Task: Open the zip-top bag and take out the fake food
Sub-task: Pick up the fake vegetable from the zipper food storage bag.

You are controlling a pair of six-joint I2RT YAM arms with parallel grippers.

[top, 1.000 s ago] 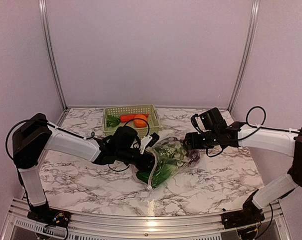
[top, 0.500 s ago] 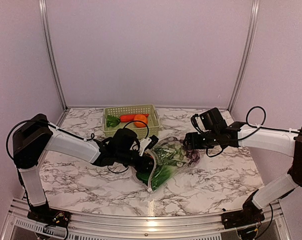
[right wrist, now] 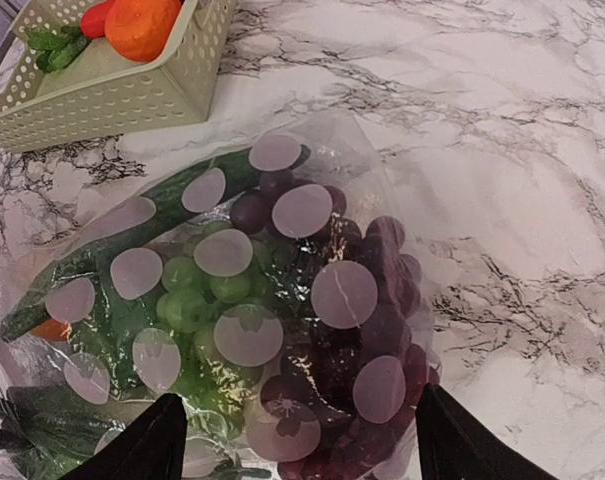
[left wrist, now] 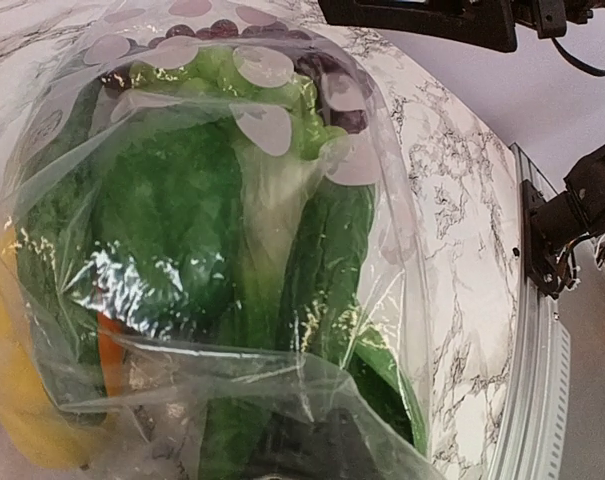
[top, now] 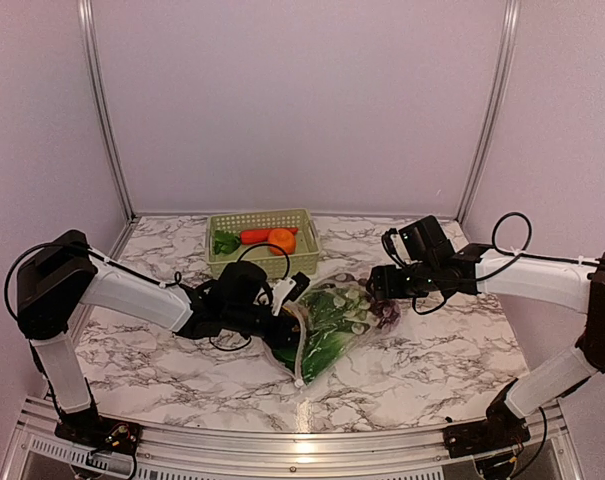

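The zip-top bag lies on the marble table, its white zip strip facing my left gripper. Fake food fills the bag: green leafy pieces, green grapes and purple grapes, with orange and yellow bits at the near left. In the left wrist view, crinkled film drapes over my gripper's dark body and hides the jaws. My right gripper hangs open over the bag's far end, one finger on each side of the purple grapes.
A pale green lattice basket stands behind the bag and holds a carrot, an orange and a green leafy piece. The cell's walls rise at the table's back and sides.
My left arm has drawn back to the left. The bag's mouth end has shifted with it, and more green now shows. The right arm has not moved.
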